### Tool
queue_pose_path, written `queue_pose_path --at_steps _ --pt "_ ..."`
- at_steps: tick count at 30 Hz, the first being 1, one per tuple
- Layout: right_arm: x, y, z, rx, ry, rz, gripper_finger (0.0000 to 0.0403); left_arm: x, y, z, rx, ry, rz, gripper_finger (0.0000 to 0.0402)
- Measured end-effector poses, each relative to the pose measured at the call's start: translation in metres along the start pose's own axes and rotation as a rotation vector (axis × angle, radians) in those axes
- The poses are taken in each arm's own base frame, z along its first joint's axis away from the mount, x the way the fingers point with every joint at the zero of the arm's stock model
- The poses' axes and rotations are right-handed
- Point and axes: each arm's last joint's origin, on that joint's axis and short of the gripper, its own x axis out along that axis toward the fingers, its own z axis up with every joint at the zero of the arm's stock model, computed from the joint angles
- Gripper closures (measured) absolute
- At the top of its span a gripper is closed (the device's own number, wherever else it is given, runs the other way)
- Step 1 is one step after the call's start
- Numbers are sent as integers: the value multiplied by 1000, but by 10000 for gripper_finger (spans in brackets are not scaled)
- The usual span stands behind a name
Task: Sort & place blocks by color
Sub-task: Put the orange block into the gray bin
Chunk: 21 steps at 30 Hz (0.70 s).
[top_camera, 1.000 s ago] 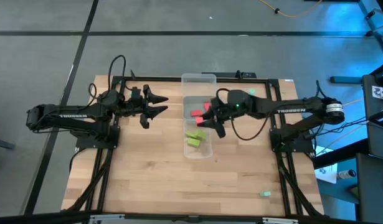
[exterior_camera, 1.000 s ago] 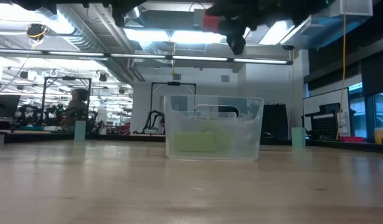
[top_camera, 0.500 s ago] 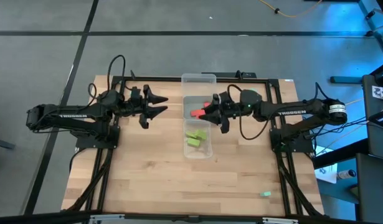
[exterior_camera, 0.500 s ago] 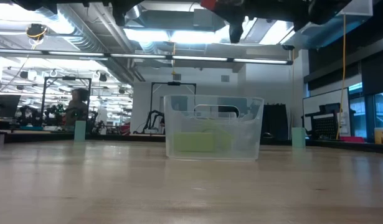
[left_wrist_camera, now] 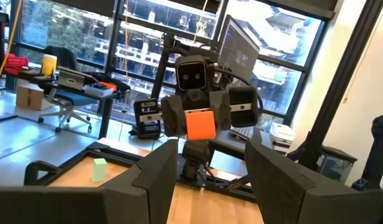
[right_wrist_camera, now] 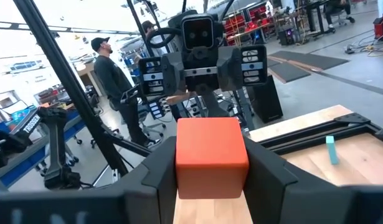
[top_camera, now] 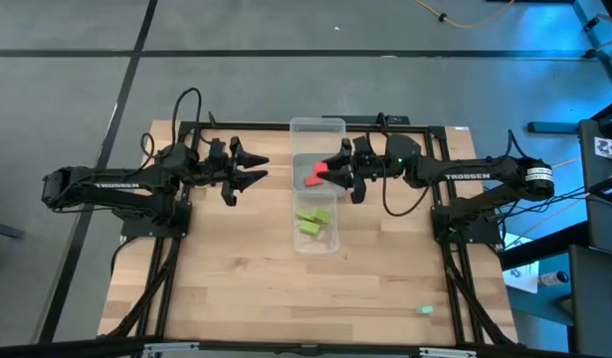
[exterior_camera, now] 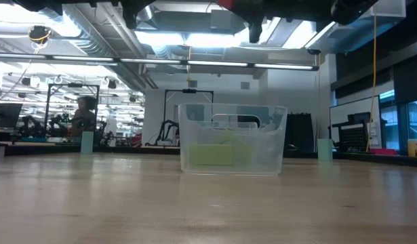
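A red block (right_wrist_camera: 211,155) is up in the air over the clear tray (top_camera: 317,129) at the table's middle, with my right gripper (top_camera: 327,176) shut on it. Several lime blocks (top_camera: 312,221) lie on the floor of the tray's near part; the low view shows them through the tray's wall (exterior_camera: 215,154). One teal block (top_camera: 425,310) lies on the table near the front right. Left of the tray my left gripper (top_camera: 258,167) hovers open, holding nothing, and faces the right gripper. My right gripper pinches the red block by two opposite sides (right_wrist_camera: 179,163) between its two fingers. The fingers lie level and come from the table's right, pointing left. The block sticks out past the fingertips (top_camera: 310,180) and hangs clear above the tray.
Two teal blocks (exterior_camera: 87,141) (exterior_camera: 324,149) stand upright by the table's far edge, left and right of the tray. A black frame (top_camera: 385,124) runs round the tabletop. Bare wood lies in front of the tray. People show in the room beyond.
My right gripper has risen and drawn toward the table's far edge with the red block, tipping up from a downward slant to level. The block has gone with it and has left the low view at its top. My left gripper has kept still.
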Motion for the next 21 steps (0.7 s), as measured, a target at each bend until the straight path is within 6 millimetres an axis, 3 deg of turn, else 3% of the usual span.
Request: queue_pose_path --at_steps 21 --pt "0 -1 -5 22 59 -1 266 0 0 0 0 -3 9 221"
